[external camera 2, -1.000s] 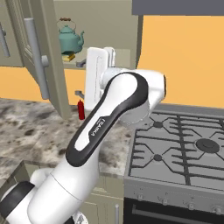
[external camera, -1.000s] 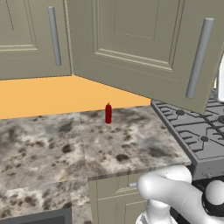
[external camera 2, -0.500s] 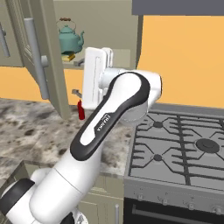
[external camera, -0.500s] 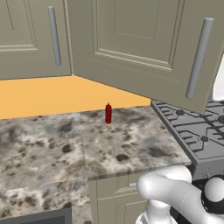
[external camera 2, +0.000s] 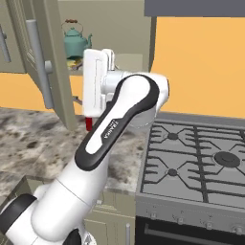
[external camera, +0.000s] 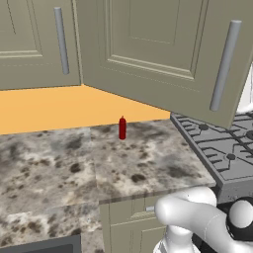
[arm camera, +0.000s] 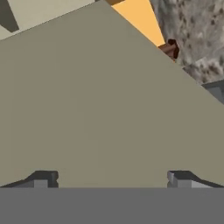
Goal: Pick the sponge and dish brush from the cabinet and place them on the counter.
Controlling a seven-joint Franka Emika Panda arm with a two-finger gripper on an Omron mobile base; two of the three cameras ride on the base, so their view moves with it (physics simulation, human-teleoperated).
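1. where the left base view looks across the kitchen, the cabinet (external camera: 163,54) hangs as a greyish-taupe wall unit with a panelled door swung open toward the camera, its long grey bar handle (external camera: 225,64) running near upright and leaning slightly.
2. below it the tabletop (external camera: 59,163) spreads as a flat slab of mottled grey, beige and dark brown stone, its long axis running left to right along the orange wall.
3. a small red bottle (external camera: 122,128) stands upright on the tabletop near the wall, just under the lower edge of the open door.
4. right of the tabletop lies the grey stove top (external camera: 222,148) with dark grates.
5. in the right base view, the open door stands edge-on at the left, and a teal kettle (external camera 2: 75,40) sits on the beige shelf inside the cabinet.
6. a yellowish item beside the kettle's base is too small to name; the sponge and dish brush cannot be made out.
7. the white arm reaches up to the shelf level, its hand block in front of the cabinet opening.
8. in the hand view the fingers (arm camera: 41,179) stand wide apart, released, with nothing between them, facing a plain taupe cabinet surface close ahead.
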